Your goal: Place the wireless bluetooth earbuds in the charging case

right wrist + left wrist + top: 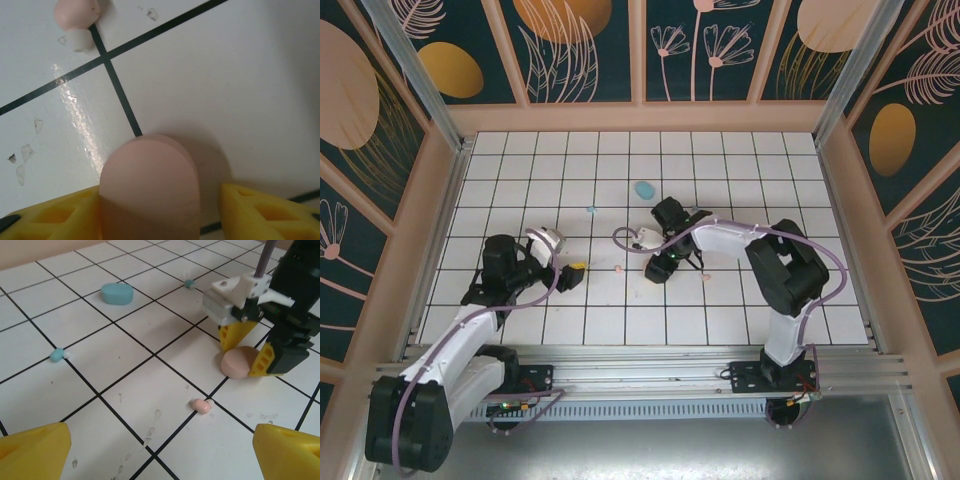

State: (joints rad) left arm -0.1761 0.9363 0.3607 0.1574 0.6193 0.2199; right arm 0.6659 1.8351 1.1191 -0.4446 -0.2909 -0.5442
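My right arm stretched across low, right gripper (250, 352) tipped down, jaws parted astride the pale pink oval plastic case (236, 363), left gripper (160, 450) spread wide

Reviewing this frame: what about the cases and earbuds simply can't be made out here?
- Right wrist view: the pink case runs off the bottom edge, so whether its lid is open is unknown.
- Top view: the right hand covers that case.
- Top view: the pink earbud and teal earbud are specks, orientation unreadable.
- Left wrist view: the right hand's fingers mask the case's sides; contact unclear.
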